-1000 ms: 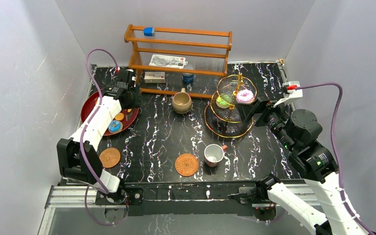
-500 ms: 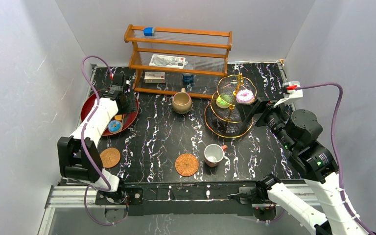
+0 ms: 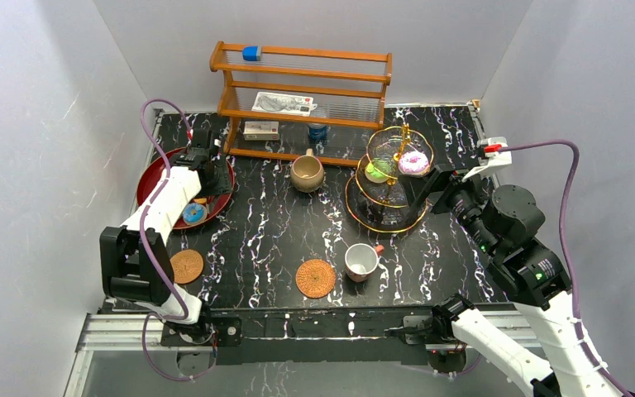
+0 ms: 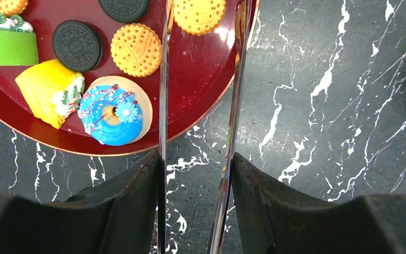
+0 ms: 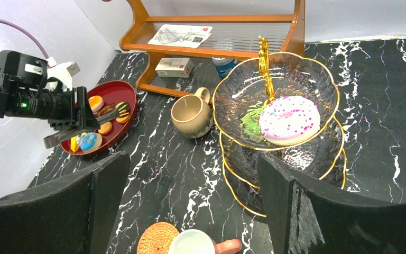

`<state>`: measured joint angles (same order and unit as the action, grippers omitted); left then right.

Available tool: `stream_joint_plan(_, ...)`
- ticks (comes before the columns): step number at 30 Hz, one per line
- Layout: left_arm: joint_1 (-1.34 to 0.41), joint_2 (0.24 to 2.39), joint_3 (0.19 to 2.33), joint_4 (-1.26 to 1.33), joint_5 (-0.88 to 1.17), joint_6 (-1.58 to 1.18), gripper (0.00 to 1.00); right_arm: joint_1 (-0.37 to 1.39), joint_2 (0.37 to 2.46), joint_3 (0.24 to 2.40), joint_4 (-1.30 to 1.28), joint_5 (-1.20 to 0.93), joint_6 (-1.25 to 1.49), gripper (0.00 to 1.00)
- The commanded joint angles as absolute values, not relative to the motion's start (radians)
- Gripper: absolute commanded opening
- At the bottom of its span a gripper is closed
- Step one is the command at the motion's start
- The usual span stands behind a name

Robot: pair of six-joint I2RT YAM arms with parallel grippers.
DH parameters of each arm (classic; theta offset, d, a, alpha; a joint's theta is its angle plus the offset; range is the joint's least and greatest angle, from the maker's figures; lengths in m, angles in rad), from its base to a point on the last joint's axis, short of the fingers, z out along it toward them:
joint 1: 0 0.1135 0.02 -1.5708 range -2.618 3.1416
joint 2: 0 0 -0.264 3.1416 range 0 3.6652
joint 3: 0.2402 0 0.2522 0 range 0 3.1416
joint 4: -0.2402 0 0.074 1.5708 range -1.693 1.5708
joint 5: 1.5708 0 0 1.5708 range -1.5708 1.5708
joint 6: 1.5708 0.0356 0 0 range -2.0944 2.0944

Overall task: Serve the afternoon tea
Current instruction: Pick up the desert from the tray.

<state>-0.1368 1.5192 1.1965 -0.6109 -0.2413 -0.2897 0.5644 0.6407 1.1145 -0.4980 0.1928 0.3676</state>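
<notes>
Left gripper (image 4: 195,161) pinched metal tongs (image 4: 233,121) between its fingers, the two blades reaching over the edge of the red tray (image 4: 201,69); their tips ran out of the wrist view. At the far right of the black marbled bench (image 3: 281,231), the right gripper (image 5: 191,157) hung with its jaws spread wide and nothing between them, just beside the tiered glass stand (image 3: 380,211).

A wooden rack (image 3: 314,54) stood along the bench's far edge. The stand carried a pink doughnut (image 3: 413,162) on its top tier, and a green pastry (image 3: 374,171) showed through the glass. The tan mug (image 3: 307,174) sat upright in front of the rack.

The white red-handled cup (image 3: 361,261) stood just beside one woven coaster (image 3: 315,278); the other coaster (image 3: 185,266) lay near the left arm's base.

On the tray lay a green cake slice (image 4: 6,45), a yellow cake wedge (image 4: 47,98), a blue doughnut (image 4: 111,114), yellow biscuits (image 4: 135,50) and dark sandwich cookies (image 4: 77,45).
</notes>
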Motion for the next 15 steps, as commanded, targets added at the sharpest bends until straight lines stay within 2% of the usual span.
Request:
stream_joint_plan(1, -0.127, 1.528, 1.180, -0.598, -0.262, -0.289, 0.48, 0.569, 0.627, 1.113, -0.448, 0.210, 0.357, 0.99)
stream_joint_plan(15, -0.117, 1.567, 1.152, -0.570, -0.220, -0.293, 0.48, 0.568, 0.623, 1.116, -0.454, 0.212, 0.357, 0.99)
